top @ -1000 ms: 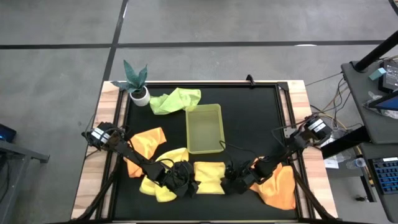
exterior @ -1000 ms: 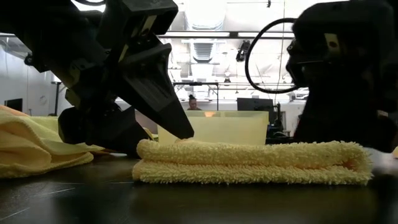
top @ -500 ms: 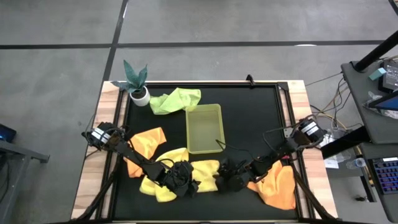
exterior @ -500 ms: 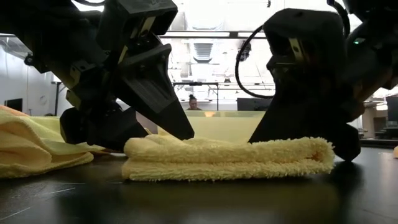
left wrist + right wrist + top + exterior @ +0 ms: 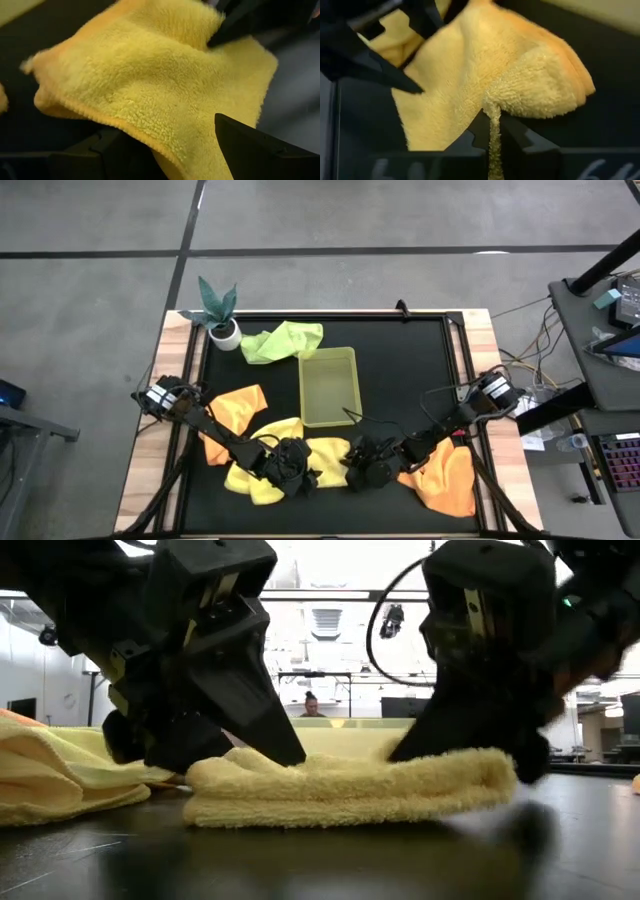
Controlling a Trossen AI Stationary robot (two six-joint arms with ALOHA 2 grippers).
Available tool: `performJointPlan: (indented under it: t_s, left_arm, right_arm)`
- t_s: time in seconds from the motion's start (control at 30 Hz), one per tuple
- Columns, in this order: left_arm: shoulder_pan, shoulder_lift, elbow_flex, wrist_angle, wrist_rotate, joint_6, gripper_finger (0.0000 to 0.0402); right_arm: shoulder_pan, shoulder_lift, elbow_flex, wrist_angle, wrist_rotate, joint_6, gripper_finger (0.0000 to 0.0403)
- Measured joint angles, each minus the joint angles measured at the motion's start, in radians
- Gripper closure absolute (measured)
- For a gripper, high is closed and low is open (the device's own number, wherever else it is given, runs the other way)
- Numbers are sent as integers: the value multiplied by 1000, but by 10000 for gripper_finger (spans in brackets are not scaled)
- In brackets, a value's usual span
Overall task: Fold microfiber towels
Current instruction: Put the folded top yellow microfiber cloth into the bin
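Since the earlier frames, the right gripper has travelled toward the left gripper and its jaws have gone from half apart to clamped. The folded pale yellow fuzzy microfiber towel between the two grippers has been pushed shorter and now bunches upward at its middle; its edge nearest the right gripper is lifted slightly off the black table mat.

The rectangular yellow-green plastic tray lies just beyond both grippers; nothing shows inside it.

The right gripper is pinched tight on one edge of the folded towel; the right wrist view shows a thin ridge of pile squeezed between its fingers. The right arm reaches in low across the mat, with the rumpled orange fuzzy towel to the right of the gripper.

The left gripper stands wide, its fingers straddling the opposite edge of the same towel without clamping it. The left arm also lies low, angled toward the table middle. A second pale yellow towel is heaped beside the left gripper, and another orange towel lies behind it. The light green towel sits right at the tray's far left corner, near a small potted plant.
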Motion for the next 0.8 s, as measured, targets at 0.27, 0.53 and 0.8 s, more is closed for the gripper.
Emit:
performJointPlan:
  t_s: [0.27,0.53,0.8]
  left_arm:
    - [0,-99,0,-119,-6,106,149]
    - [-1,-226,1,-249,-40,218,149]
    - [-1,-402,1,-260,-204,442,149]
  right_arm:
    - [0,-158,0,-95,7,-108,393]
    - [-38,-290,0,-110,6,-201,394]
    - [-166,-392,0,-85,-53,-302,394]
